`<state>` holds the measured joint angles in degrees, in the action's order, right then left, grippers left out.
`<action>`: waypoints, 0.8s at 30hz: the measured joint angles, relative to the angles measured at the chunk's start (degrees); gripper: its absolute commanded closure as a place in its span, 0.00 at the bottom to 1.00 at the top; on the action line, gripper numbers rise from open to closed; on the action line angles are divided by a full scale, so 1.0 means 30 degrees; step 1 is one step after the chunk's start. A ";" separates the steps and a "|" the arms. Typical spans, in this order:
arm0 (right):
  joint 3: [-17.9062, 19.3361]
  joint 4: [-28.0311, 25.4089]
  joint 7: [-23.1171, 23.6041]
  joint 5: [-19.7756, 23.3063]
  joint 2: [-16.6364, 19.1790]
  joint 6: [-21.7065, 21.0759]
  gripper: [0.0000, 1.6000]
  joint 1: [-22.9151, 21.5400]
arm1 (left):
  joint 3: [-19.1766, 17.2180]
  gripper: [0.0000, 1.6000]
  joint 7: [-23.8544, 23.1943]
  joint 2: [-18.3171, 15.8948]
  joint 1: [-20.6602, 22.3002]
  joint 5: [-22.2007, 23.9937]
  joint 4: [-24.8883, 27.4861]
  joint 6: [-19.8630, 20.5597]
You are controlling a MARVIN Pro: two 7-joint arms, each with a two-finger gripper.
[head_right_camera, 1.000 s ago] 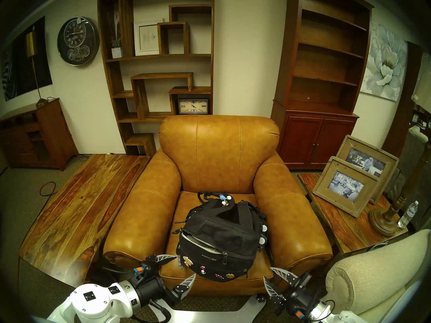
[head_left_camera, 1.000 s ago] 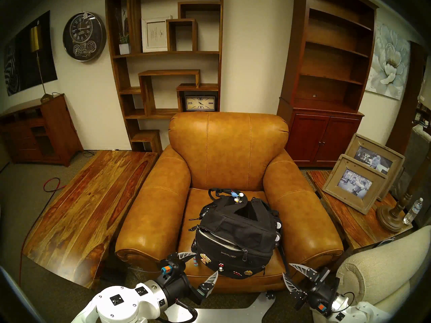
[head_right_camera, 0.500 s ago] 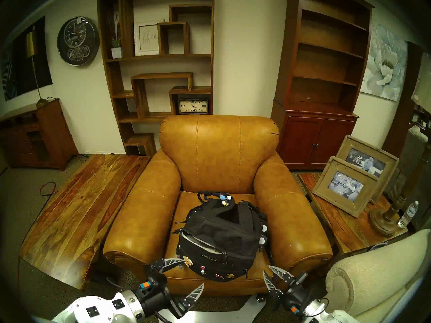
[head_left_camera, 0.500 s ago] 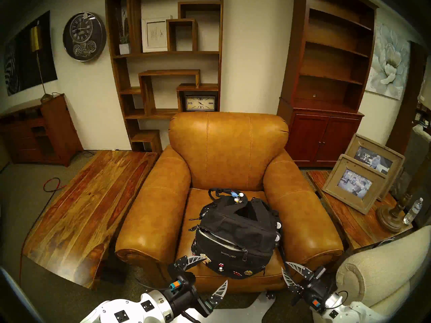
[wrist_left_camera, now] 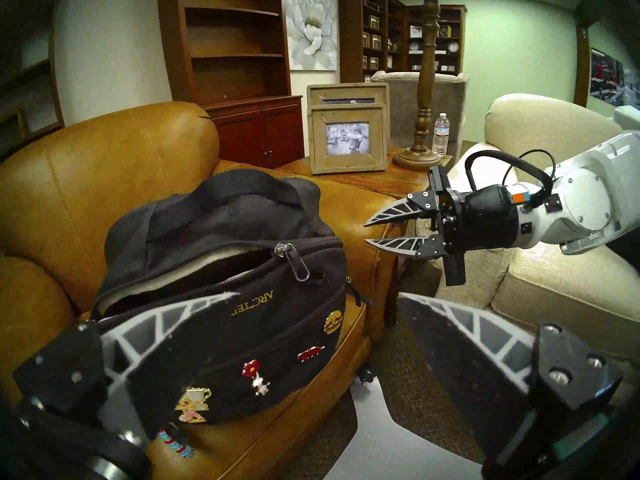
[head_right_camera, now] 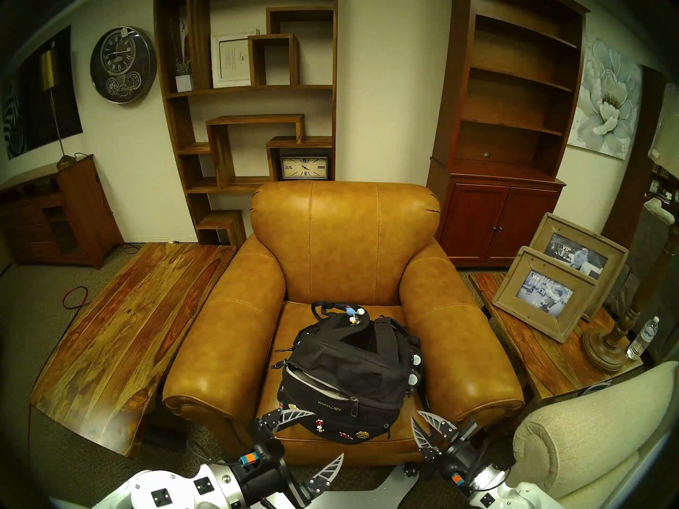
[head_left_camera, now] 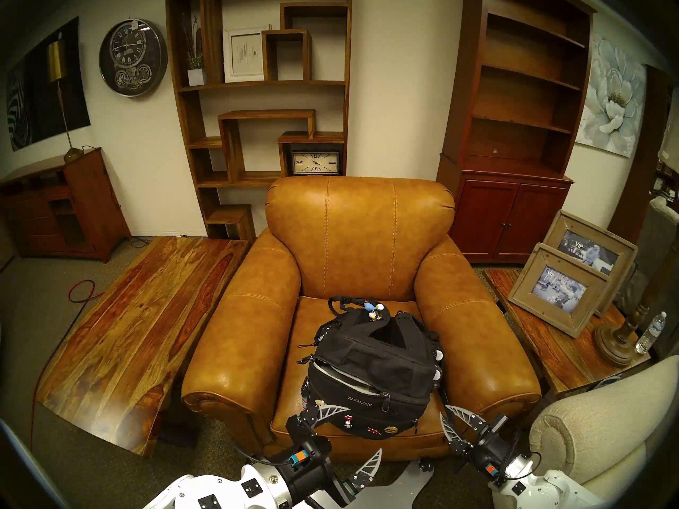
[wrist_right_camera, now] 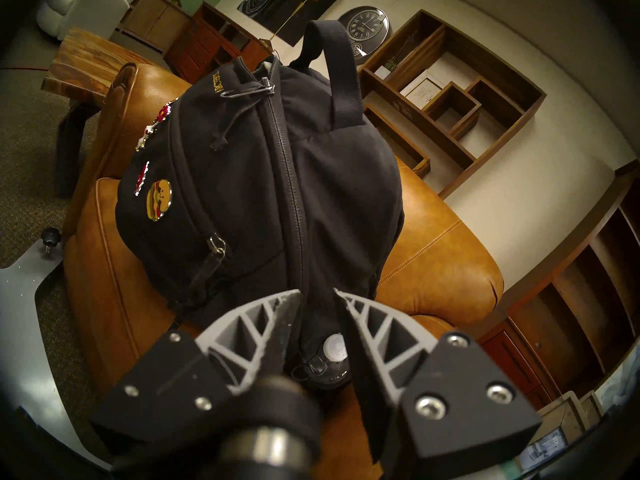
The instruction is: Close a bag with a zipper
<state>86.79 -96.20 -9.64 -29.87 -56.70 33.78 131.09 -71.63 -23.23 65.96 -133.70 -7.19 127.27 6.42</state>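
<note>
The black bag (head_left_camera: 374,372) lies on the seat of a tan leather armchair (head_left_camera: 239,368), pinned front facing me. Its curved zipper (wrist_left_camera: 194,282) gapes over pale lining, and the pull (head_left_camera: 385,401) hangs beside the gold lettering. My left gripper (head_left_camera: 363,429) is wide open at the bag's front left. One finger crosses the pinned face in the left wrist view; I cannot tell if it touches. My right gripper (head_left_camera: 444,410) hovers just off the bag's right side, jaws narrowly apart with nothing between them. In the right wrist view, the right gripper (wrist_right_camera: 318,291) points along the closed stretch of zipper (wrist_right_camera: 291,191).
A long wooden table (head_left_camera: 128,332) stands left of the chair. A side table (head_left_camera: 532,335) to the right bears picture frames (head_left_camera: 558,288), a lamp base (head_left_camera: 617,341) and a water bottle (head_left_camera: 652,332). A beige sofa arm (head_left_camera: 588,434) sits close beside my right arm.
My left gripper swung right, from beside the striped tassel to the bag's pinned front, staying wide open. My right gripper's jaws narrowed and it edged towards the bag.
</note>
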 measured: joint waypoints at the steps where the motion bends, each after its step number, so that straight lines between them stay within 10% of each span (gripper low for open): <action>1: -0.0002 0.0001 0.0000 -0.0009 -0.0005 -0.0001 0.51 -0.0017 | 0.0044 0.00 -0.0004 0.0010 0.0060 -0.0041 -0.0079 -0.0011; 24: 0.0127 0.0348 0.0000 -0.0366 -0.0351 -0.0016 0.52 -0.0495 | 0.2928 0.00 0.1710 0.0120 0.4265 -0.1735 -0.3676 -0.1946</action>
<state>87.17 -95.15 -9.64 -30.96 -57.75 33.74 129.60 -62.85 -18.10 66.32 -120.91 -12.39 116.24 0.59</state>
